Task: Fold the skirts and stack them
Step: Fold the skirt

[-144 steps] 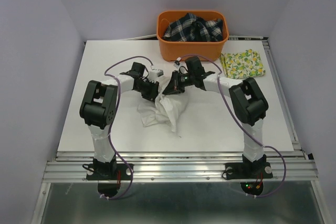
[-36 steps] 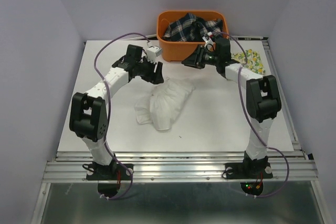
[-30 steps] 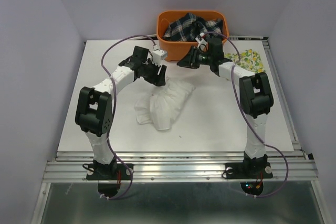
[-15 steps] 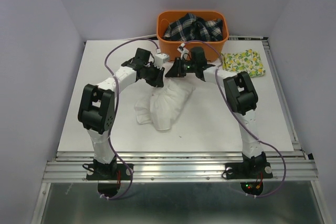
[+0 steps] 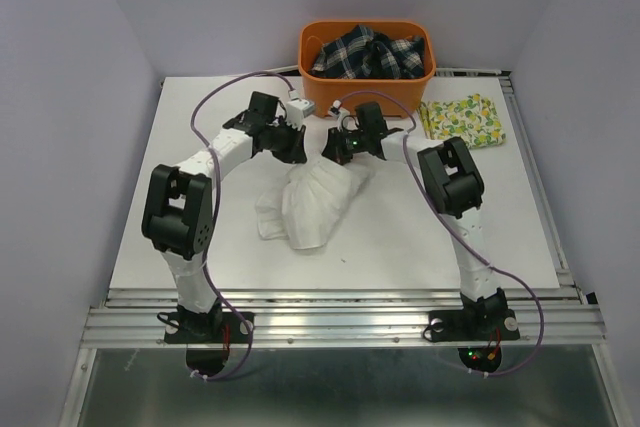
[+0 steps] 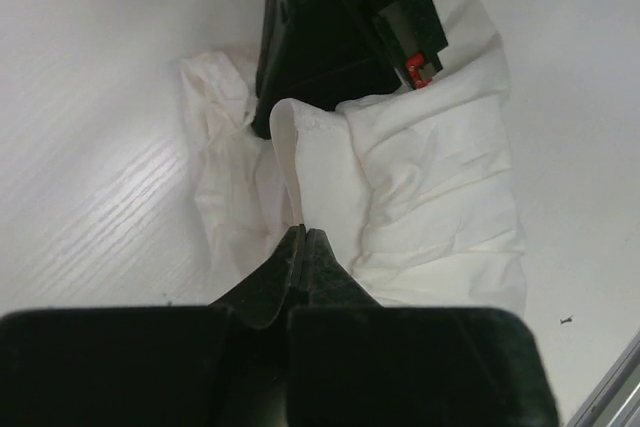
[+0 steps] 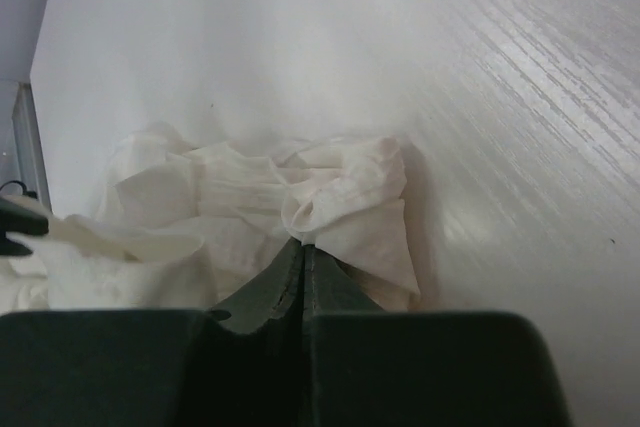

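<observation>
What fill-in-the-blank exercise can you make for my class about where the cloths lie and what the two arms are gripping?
1. The crinkly skirt pinched by the left fingers and the right fingers is plain ____.
2. The checked cloth lies inside the orange ____.
3. The lemon-print skirt lies folded on the table, on the ____ arm's side.
Missing words: white; basket; right.

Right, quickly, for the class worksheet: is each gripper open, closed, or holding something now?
Left gripper: closed, pinching an edge of the white skirt.
Right gripper: closed, pinching a fold of the same white skirt.
</observation>
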Controlling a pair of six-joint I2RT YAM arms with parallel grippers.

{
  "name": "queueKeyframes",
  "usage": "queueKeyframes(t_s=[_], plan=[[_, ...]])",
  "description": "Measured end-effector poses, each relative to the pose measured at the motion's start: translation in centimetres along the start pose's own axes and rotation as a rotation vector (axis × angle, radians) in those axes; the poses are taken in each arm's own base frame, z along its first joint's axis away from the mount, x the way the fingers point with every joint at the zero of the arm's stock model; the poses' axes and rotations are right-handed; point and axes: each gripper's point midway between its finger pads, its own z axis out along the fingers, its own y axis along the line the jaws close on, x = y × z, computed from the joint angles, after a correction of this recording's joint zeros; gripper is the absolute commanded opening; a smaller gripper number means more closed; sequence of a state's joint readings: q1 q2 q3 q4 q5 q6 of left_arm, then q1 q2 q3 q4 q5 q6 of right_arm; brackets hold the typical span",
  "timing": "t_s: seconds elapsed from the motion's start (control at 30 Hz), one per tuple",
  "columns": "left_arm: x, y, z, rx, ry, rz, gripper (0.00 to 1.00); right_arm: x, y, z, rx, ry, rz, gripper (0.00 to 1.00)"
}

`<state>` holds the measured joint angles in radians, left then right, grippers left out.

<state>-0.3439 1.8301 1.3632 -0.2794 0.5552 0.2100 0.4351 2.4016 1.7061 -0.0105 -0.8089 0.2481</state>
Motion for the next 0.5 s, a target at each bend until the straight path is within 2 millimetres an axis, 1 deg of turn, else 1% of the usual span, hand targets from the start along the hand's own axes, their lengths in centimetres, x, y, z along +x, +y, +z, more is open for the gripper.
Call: queueKeyframes(t_s=[0.17, 0.27, 0.37, 0.5], plan=[[0.4, 2.6, -0.9, -0.043, -0.02, -0.068, 0.0, 0.5, -0.1, -0.9, 0.046, 0.03, -0.046, 0.01], [0.8, 3.7, -1.2, -0.066, -0.024, -0.091, 0.0, 0.8, -0.2, -1.5, 0.074, 0.049, -0.063, 0.01], [1.6, 4.5, -0.5, -0.082, -0.009, -0.101, 0.0, 0.9, -0.3, -1.7, 0.089, 0.057, -0.075, 0.01], [4.2, 5.5, 1.7, -0.09, 0.054, -0.131, 0.0, 0.9, -0.3, -1.9, 0.114, 0.063, -0.084, 0.09]])
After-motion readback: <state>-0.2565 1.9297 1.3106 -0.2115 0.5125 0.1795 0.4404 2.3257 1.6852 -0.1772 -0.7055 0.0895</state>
